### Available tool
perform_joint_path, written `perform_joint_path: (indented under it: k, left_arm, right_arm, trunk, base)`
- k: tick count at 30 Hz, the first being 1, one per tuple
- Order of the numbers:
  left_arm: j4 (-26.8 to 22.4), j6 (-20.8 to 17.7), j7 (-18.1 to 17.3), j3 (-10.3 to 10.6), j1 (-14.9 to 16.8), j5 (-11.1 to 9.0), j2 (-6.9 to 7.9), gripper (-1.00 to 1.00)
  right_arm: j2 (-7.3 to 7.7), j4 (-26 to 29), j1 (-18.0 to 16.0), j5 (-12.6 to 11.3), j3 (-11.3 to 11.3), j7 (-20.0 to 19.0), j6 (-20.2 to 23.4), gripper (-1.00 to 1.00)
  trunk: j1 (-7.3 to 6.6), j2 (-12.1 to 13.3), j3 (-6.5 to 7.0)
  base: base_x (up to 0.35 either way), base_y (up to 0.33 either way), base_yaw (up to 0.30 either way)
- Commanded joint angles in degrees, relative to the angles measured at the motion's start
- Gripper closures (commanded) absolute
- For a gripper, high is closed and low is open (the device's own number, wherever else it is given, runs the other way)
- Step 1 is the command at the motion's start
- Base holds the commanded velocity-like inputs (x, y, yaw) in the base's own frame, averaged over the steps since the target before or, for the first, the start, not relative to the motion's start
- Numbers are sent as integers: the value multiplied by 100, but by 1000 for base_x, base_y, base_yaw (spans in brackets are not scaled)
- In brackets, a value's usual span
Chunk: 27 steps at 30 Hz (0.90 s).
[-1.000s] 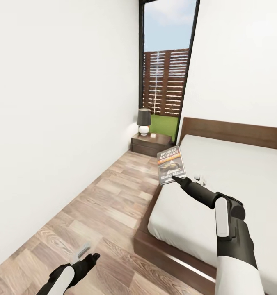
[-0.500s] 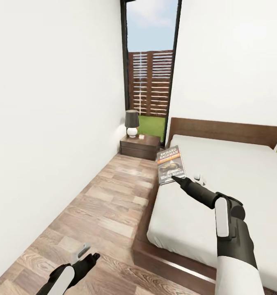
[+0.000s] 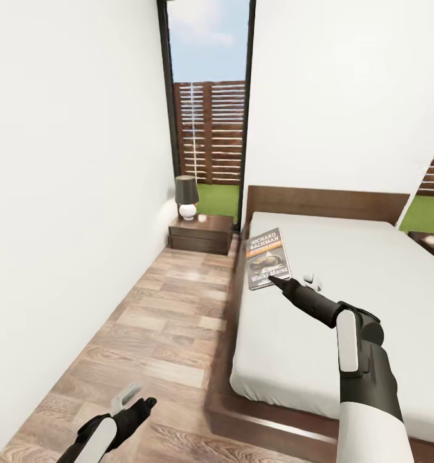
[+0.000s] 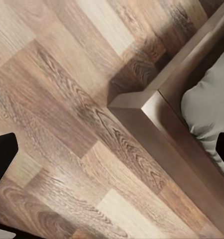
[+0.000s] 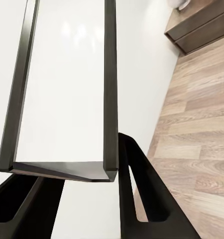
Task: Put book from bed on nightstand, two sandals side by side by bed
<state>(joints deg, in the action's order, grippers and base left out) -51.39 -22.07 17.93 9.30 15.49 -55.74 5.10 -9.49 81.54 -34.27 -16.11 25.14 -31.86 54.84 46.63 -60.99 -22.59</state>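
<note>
**Book in hand, nightstand ahead**

At the near left, low over the wood-plank floor (image 3: 146, 321), left gripper (image 3: 134, 402) hanging idle, fingers apart in the left wrist view with bare planks and the near corner of the bed frame between them; nothing carried there.

Farther off, against the far wall on the left, the nightstand (image 3: 200, 234): dark cabinet, lamp (image 3: 186, 197) on its left part, right part of the top apparently free; behind it the tall window (image 3: 207, 96) with fence and grass.

At centre, the book (image 3: 268, 258), lifted clear of the mattress, cover facing the head camera, pinched at its lower edge by the right gripper (image 3: 274, 279); in the right wrist view, fingers (image 5: 134, 184) clamped on the book's edge, so firmly carried.

To the right, the bed (image 3: 371, 283), pale mattress bare; the small pale shape just beyond the right forearm is part of the right gripper.

Step in hand, judging by this: transport of the book toward the nightstand. Next move calls for closing the remaining stretch of floor, then reaching forward and left to lower the book flat on the free top, clear of the lamp; sandals to be handled afterwards.
</note>
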Motion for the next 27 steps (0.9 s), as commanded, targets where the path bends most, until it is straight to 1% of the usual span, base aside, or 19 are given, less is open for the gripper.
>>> perform_joint_path:
  k: [1, 8, 11, 27]
  left_arm:
    - [-8, 1, 52, 23, 3, -60, 9, -100]
    - [7, 1, 52, 20, 2, -60, 9, -100]
    - [12, 1, 52, 20, 0, -60, 9, -100]
    - [30, 1, 44, 20, 0, -60, 8, -100]
  right_arm:
    - [-9, 2, -9, 21, 18, -47, 32, 100]
    - [-9, 15, -9, 21, 17, -48, 28, 100]
    - [-9, 28, -7, 21, 17, -53, 27, 100]
    - [-9, 37, 0, 21, 16, -63, -7, 100]
  trunk:
    - [2, -5, -4]
    - [2, -5, 11]
    - [2, -5, 13]
    - [2, -5, 15]
  base:
    - [170, 290, -260]
    - [163, 292, -252]
    - [156, 294, -141]
    - [141, 298, -22]
